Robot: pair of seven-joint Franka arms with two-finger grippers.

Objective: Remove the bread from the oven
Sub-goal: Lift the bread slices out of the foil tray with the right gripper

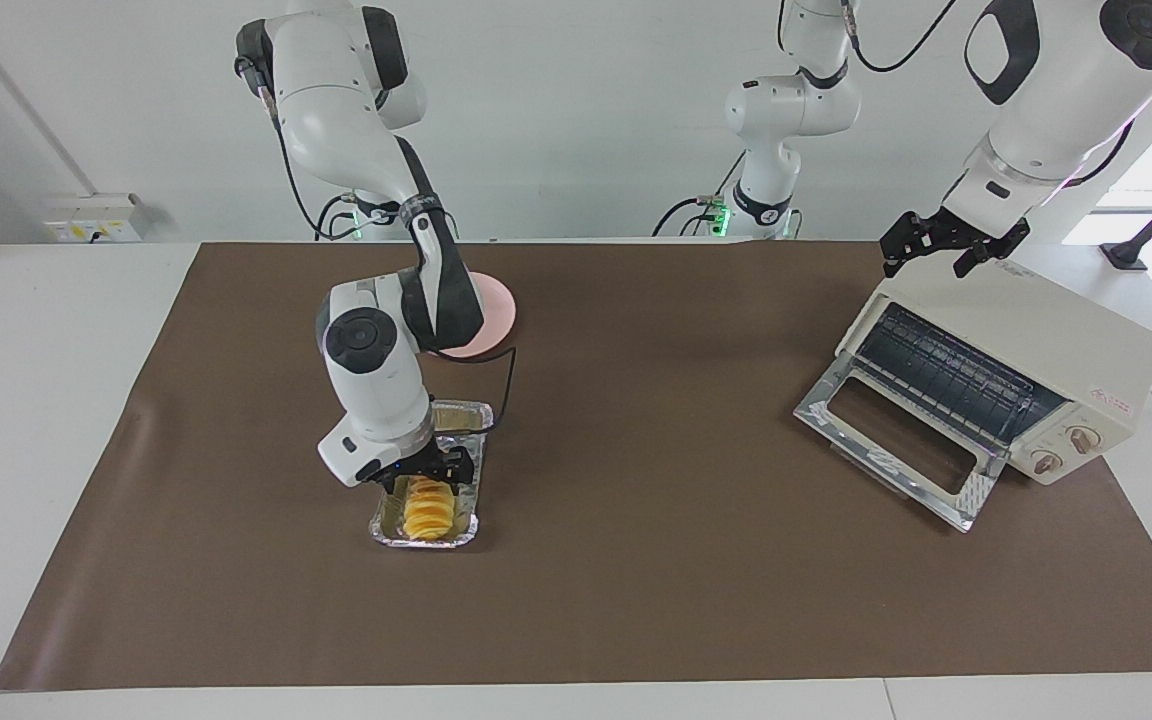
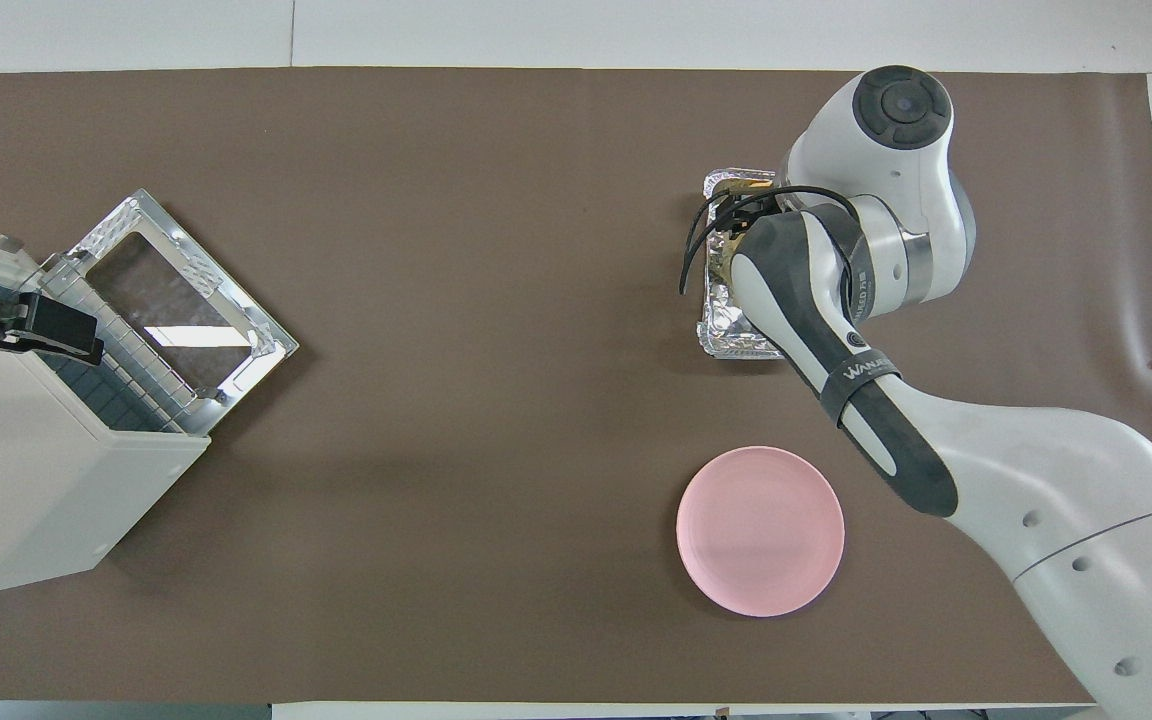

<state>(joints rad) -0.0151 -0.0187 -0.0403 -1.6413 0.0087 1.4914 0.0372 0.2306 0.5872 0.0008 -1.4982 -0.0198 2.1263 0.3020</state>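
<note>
Where the right gripper (image 1: pixel 426 472) straddles it, the bread (image 1: pixel 428 511) hides.

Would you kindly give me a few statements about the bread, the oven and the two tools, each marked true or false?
1. The bread lies in the foil tray. True.
2. The oven door is closed. False: it hangs open, and the rack inside holds no bread.
3. The right tool is low over the bread, fingers open on either side of it. True.
4. The left tool holds the plate. False: it is open over the oven's top; the plate sits bare on the mat, nearer to the robots than the tray.
5. The tray stands on the oven door. False: it rests on the mat toward the right arm's end of the table.
</note>
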